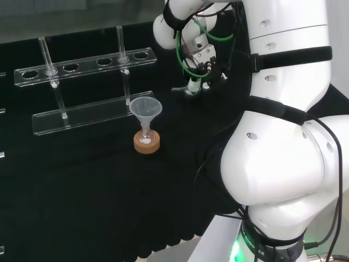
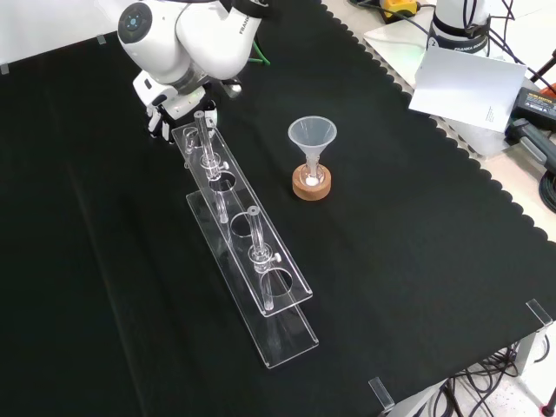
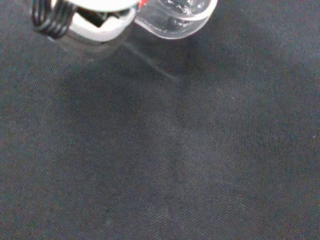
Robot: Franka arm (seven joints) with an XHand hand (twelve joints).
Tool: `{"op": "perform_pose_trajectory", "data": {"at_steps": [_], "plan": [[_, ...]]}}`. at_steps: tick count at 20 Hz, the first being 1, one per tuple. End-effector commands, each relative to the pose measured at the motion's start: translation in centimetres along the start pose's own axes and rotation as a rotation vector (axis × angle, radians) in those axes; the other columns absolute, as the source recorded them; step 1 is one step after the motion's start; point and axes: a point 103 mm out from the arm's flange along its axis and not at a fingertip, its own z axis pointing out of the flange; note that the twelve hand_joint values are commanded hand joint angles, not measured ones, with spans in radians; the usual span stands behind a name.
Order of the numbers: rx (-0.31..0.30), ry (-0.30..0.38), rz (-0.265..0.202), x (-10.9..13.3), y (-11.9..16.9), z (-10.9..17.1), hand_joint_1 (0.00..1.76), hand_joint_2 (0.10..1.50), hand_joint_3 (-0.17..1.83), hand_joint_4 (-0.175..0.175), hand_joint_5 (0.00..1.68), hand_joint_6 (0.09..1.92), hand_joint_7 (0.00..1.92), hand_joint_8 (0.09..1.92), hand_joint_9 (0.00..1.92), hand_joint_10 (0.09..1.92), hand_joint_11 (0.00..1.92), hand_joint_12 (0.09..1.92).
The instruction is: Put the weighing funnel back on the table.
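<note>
A clear curve, probably the weighing funnel, is cut off at the wrist view's edge.

In the head view the scene is taken from behind and above the arm's base, over the white arm, down onto the black cloth. In the front view the cloth is looked down on from before the arm, about a quarter turn round. The funnel and clear rack are shared by both. The wrist view is taken past the hand, very near the cloth.
</note>
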Motion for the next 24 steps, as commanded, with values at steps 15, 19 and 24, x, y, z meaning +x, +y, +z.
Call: {"op": "perform_pose_trajectory", "data": {"at_steps": [15,19,24], "plan": [[-0.032,-0.048,-0.015,0.4,-0.8,0.2,0.97,0.92,0.09,0.086,0.97,0.71,0.50,0.68,0.88,0.35,0.72,1.10],[-0.037,-0.044,-0.017,0.4,-0.9,0.2,0.93,0.91,0.08,0.052,0.90,0.67,0.48,0.68,0.86,0.35,0.70,1.10],[-0.026,-0.049,-0.011,0.5,-1.1,0.1,0.92,0.88,0.13,0.017,0.73,0.69,0.43,0.68,0.82,0.38,0.66,1.13]]}}
